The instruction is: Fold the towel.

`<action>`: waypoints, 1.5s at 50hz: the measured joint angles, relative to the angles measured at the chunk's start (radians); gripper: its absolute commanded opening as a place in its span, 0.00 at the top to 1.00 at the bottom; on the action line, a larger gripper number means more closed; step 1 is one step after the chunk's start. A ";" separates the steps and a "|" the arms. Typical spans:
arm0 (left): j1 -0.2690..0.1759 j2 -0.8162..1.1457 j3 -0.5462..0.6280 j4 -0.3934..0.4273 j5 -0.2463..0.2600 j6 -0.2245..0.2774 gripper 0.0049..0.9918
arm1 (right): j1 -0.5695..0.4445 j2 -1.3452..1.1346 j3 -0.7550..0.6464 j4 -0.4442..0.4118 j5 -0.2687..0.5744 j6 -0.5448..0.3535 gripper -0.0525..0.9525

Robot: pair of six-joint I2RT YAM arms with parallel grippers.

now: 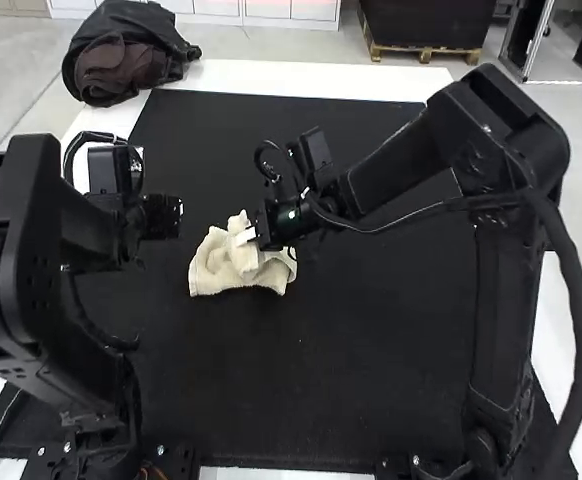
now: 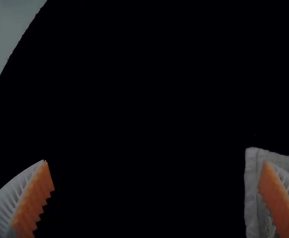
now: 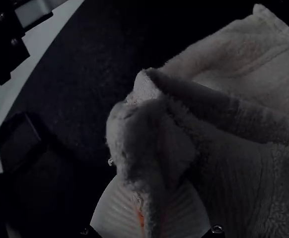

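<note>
Left arm [image 1: 36, 260] looms closest to us, and out front the left gripper [image 1: 161, 216] hangs wide, one finger [image 2: 277, 201] overlapping the towel's [image 1: 221, 272] edge in its wrist view. Over to the right gripper [image 1: 248, 237]: it's pinching a raised fold! Towel's bunched on the black mat [image 1: 371, 350], between both arms.

Pretty clearly a robotics lab or workshop, can't tell which. You've got two black robot arms [image 1: 516, 140] at a white table [image 1: 271, 78] with a black mat [image 1: 371, 340] on it, plus a thick cable [image 1: 577, 300] looping off one arm. Behind that there's smooth grey floor [image 1: 246, 42], white cabinets [image 1: 291, 8] and a wooden pallet [image 1: 426, 53] under something big and black.
</note>
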 measured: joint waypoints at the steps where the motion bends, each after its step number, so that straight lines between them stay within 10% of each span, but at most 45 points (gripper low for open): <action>1: 0.002 0.000 0.000 0.000 0.000 0.000 0.02 | 0.000 0.005 0.003 0.001 0.000 0.000 0.97; 34: 0.047 0.000 0.000 -0.010 0.004 0.000 0.02 | 0.045 0.195 0.205 0.018 0.000 0.025 0.96; 44: 0.054 -0.001 0.000 -0.012 0.004 0.000 0.02 | 0.059 0.235 0.246 0.017 0.000 0.033 0.23; 55: 0.054 -0.028 -0.001 -0.009 0.004 0.000 0.02 | 0.058 0.235 0.305 0.021 0.000 0.033 0.05; 66: 0.054 -0.034 -0.002 -0.008 0.004 0.000 0.02 | 0.045 0.230 0.321 0.027 0.005 0.032 0.09; 75: 0.053 -0.034 -0.002 -0.008 0.004 0.000 0.03 | 0.007 0.200 0.314 0.046 0.011 0.030 0.85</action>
